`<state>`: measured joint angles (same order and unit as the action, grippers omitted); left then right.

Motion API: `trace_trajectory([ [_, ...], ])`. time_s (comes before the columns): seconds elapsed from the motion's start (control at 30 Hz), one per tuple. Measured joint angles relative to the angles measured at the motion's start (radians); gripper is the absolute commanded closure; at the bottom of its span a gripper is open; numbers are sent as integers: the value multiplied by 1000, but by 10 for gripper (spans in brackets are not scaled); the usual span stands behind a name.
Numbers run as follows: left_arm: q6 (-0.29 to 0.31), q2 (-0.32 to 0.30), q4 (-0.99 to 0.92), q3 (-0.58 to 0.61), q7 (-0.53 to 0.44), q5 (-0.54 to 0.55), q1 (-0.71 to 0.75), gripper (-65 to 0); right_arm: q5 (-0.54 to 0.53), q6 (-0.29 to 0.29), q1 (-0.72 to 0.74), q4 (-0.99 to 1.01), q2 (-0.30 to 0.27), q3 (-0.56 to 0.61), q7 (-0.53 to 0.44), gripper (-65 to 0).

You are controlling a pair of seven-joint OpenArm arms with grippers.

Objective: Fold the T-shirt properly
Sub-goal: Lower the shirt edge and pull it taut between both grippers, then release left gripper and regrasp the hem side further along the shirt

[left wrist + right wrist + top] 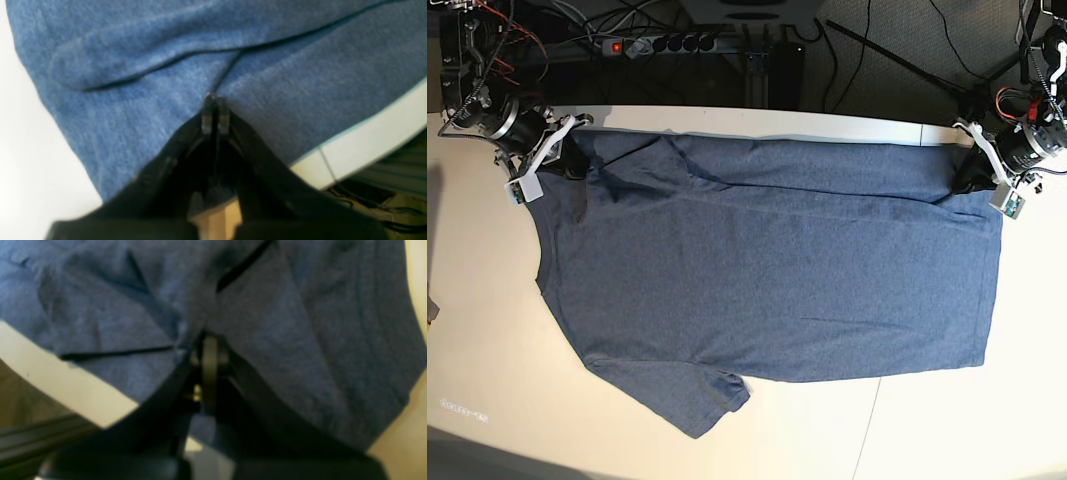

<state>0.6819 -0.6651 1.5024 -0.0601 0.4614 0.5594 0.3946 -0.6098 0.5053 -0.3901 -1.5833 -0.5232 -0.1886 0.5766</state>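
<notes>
T-shirt [160, 110] fills the left wrist view as heathered blue knit, lying on a white table [373, 133] whose edge runs along the lower right. The left gripper [215, 111] has its two fingers pressed together, with a pucker of cloth and a dark crease running away from the tips, so it looks pinched on a fold of the fabric.

In the right wrist view the T-shirt [300, 350] is rumpled into several overlapping folds near the table edge at lower left. The right gripper [210, 353] is also drawn tight together with cloth gathered at its tips; the picture is blurred, but it appears to hold the fabric.

From the base view the T-shirt [777, 280] lies spread sideways across the table [487, 330], one sleeve pointing toward the near edge. The right gripper [567, 160] sits at the far-left corner, the left gripper [975, 180] at the far-right corner, and the far edge looks doubled over between them.

Judging by the creases, the cloth is light, soft and limp, so it will sag and wrinkle between grips; corners, hems and shoulder seams are the sensible places to take hold.
</notes>
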Motion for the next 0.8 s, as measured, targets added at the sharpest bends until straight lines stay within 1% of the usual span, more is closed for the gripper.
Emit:
trace_trajectory([
  [0.23,0,2,82,0,18,-8,71,0,0,0,-4,-1,-5,-7,4,0],
  [0.37,3,36,98,-29,25,-17,76,0,0,0,-6,-1,-6,-7,3,0],
  [0.4,4,45,97,-40,21,-18,73,-14,0,0,-6,-1,-6,-7,4,0],
  [0.47,5,59,97,-74,2,-27,72,-116,0,0,-6,-1,-6,-7,3,0],
  [0.5,5,58,96,-92,-10,-28,69,-149,0,0,-6,-1,-6,-7,3,0],
  [0.53,3,58,96,-113,-18,-29,63,-163,0,0,-6,-1,-6,-7,3,0],
  [0.63,3,53,96,-160,-28,-29,39,-164,0,0,-6,-1,-7,-8,4,0],
  [0.77,4,48,96,-177,-27,-30,38,-169,0,0,-6,-1,-6,-8,3,0],
  [0.8,4,47,95,-184,-25,-27,37,-180,0,0,-6,-1,-6,-8,3,0],
])
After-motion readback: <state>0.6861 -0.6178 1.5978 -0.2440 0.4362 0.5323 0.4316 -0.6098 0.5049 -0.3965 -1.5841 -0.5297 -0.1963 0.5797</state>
